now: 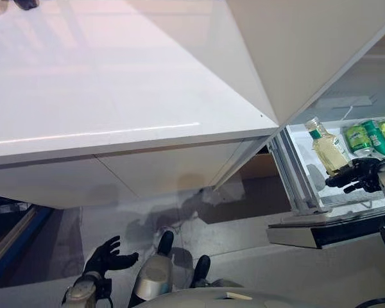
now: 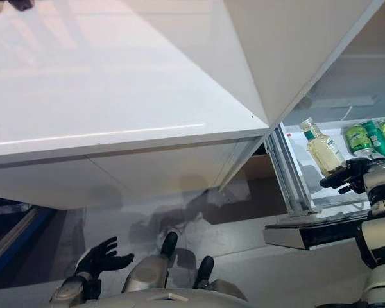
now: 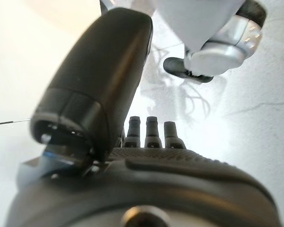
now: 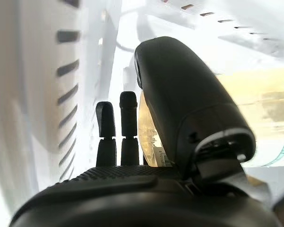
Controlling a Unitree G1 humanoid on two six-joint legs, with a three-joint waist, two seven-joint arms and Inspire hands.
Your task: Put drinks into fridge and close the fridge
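A clear bottle (image 1: 327,149) of yellowish drink with a green cap is held tilted in my right hand just above a white shelf (image 1: 366,200) inside the open fridge. Green cans (image 1: 369,138) lie just to the right of it on the same shelf. My right hand (image 1: 362,174) is at the bottle's base. In the right wrist view the fingers (image 4: 128,127) are straight and the bottle (image 4: 148,127) shows between them and the thumb. My left hand (image 1: 106,258) hangs low at my left side, open and empty, with fingers (image 3: 151,130) straight.
The white fridge door (image 1: 295,58) stands open to the left of the shelf. A wide white cabinet top (image 1: 102,83) takes up the left. The fridge's metal frame edge (image 1: 292,173) lies left of the bottle. Grey floor lies below.
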